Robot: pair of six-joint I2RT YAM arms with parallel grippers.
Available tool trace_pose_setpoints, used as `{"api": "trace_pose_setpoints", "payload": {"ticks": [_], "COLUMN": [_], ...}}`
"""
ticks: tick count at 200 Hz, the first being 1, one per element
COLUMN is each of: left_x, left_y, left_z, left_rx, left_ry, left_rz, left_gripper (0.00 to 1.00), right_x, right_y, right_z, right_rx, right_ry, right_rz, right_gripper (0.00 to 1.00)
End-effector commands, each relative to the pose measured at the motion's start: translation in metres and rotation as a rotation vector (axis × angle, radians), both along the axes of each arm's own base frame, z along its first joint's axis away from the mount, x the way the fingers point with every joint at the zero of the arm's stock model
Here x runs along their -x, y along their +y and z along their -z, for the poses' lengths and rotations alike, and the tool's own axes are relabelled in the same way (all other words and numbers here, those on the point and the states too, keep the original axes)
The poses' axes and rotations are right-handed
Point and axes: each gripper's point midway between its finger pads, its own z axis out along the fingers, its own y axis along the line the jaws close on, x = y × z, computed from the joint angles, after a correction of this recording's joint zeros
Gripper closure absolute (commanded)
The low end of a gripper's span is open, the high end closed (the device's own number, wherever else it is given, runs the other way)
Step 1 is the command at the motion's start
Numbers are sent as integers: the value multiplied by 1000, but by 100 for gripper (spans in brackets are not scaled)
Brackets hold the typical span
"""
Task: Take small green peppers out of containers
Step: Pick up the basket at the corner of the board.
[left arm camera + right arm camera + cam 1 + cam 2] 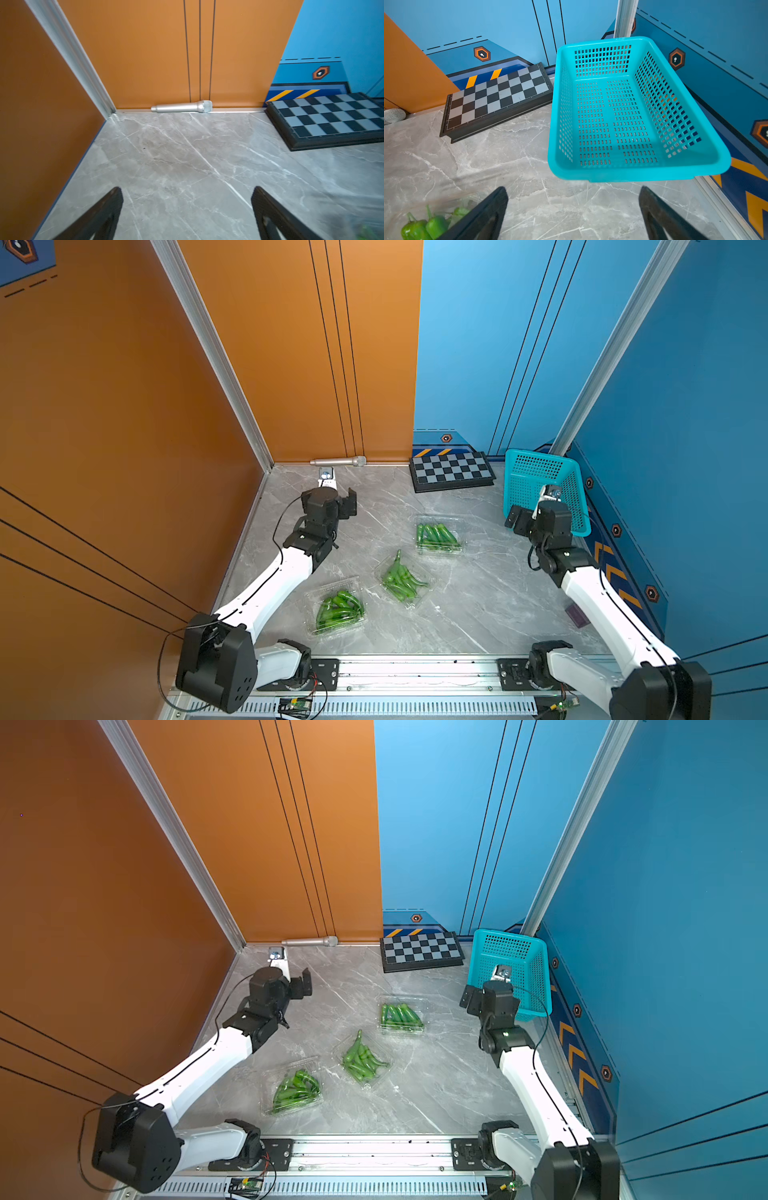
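Closest, the left arm [266, 593] and right arm [598, 605] rise white and black from the front rail. Between them, on the grey marbled counter [478, 605], lie three containers of thin clear plastic: the near container [353, 587], the middle container [417, 592] and the far container [440, 522]. Each holds a heap of small green peppers [338, 608], glossy and slender. The left tool [185, 191] and right tool [573, 190] hang wide open, gripping nothing. Along the back are one tilted teal perforated basket [639, 176], one chessboard [452, 470] and one silver microphone [338, 461].
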Motion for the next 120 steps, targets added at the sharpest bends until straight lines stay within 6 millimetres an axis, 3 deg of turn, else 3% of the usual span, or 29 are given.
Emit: {"api": "trace_pose_setpoints", "payload": {"ticks": [1, 21, 40, 76, 120], "left_x": [13, 7, 2, 0, 0], "left_y": [-18, -42, -61, -70, -65], "left_z": [41, 41, 44, 53, 61], "left_rx": [71, 90, 151, 200, 198], "left_ry": [332, 427, 469, 538, 566], "left_rz": [31, 105, 161, 172, 153], "left_gripper": [1, 1, 1, 1, 1], "right_x": [1, -28, -56, -98, -120], "right_y": [0, -4, -15, -24, -17], "right_z": [29, 31, 42, 66, 85], "right_rx": [-47, -22, -61, -90, -91], "right_ry": [241, 281, 344, 448, 516], "right_rz": [40, 46, 73, 91, 61], "right_gripper": [0, 0, 6, 11, 14]}}
